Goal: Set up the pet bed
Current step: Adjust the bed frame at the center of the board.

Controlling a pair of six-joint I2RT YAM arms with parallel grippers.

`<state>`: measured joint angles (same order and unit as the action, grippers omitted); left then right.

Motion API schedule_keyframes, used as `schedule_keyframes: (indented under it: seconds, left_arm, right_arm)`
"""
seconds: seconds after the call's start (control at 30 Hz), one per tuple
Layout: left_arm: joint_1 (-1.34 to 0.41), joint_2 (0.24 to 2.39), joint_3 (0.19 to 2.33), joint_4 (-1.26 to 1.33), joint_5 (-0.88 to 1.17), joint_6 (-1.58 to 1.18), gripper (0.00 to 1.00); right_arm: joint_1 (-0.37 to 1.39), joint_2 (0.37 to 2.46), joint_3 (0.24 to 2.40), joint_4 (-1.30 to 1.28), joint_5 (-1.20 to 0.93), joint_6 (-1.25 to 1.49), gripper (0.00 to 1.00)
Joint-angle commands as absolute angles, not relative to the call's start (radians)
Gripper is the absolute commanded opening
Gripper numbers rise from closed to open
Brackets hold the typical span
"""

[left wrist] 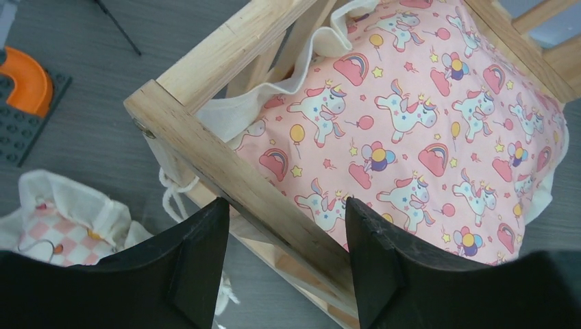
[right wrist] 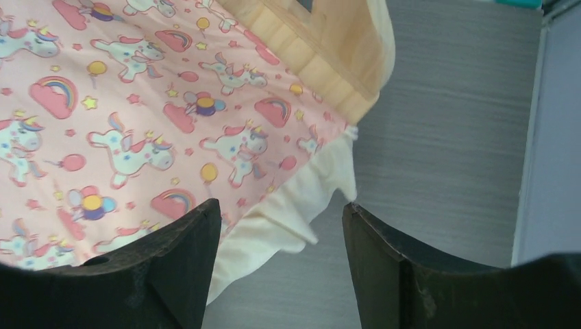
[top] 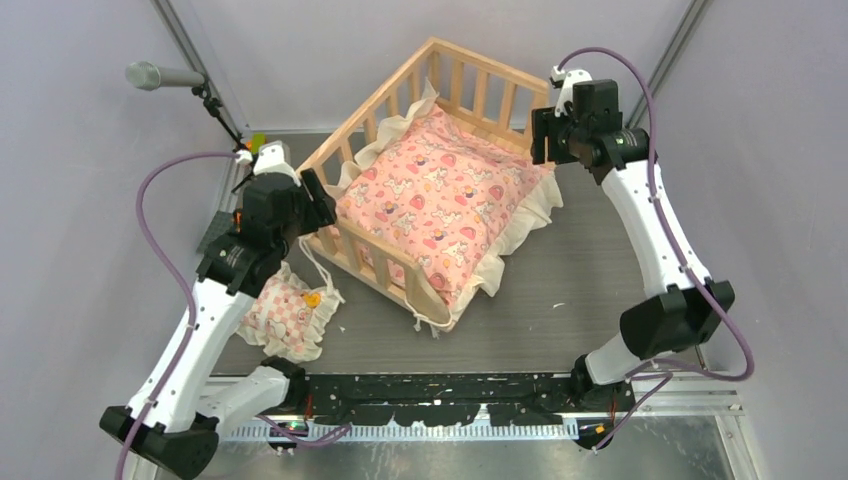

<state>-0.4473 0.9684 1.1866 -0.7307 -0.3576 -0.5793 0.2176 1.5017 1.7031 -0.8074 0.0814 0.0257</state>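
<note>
Beside the pet bed (top: 370, 100) lies a frilled pillow (top: 285, 310).

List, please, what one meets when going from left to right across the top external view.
Microphone → small frilled pillow → pink unicorn cushion, lying in the pet bed → right arm's elbow.

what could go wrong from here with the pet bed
1. The left gripper, closed, holds a rail of the pet bed; a skewed pull could drag the frame onto the small pillow beside it.
2. The cushion spills its frill off the frame under the open right gripper; a nudge could slide it out.
</note>
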Motion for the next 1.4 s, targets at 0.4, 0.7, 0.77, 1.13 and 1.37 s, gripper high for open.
schedule_keyframes:
  seconds: [0.4, 0.7, 0.77, 1.13, 1.37]
  left_arm:
    - [-0.169, 1.087, 1.122, -0.658, 0.064, -0.032, 0.0]
    - [-0.17, 1.064, 1.12, -0.664, 0.034, -0.017, 0.0]
    - [-0.169, 1.064, 1.117, -0.663, 0.034, -0.019, 0.0]
    - [-0.169, 1.082, 1.101, -0.634, 0.075, -0.047, 0.01]
    - [-0.169, 1.042, 1.112, -0.603, 0.089, -0.097, 0.66]
  right_arm:
    - [-0.041, 1.796, 1.913, -0.544, -0.304, -0.259, 0.71]
    - [-0.075, 1.987, 1.998, -0.352, -0.636, -0.222, 0.71]
    - [-0.075, 2.014, 1.986, -0.285, -0.719, -0.173, 0.7]
    - [-0.072, 2.078, 1.911, -0.067, -0.688, -0.027, 0.01]
    - [-0.072, 1.824, 1.623, 0.045, -0.51, -0.003, 0.0]
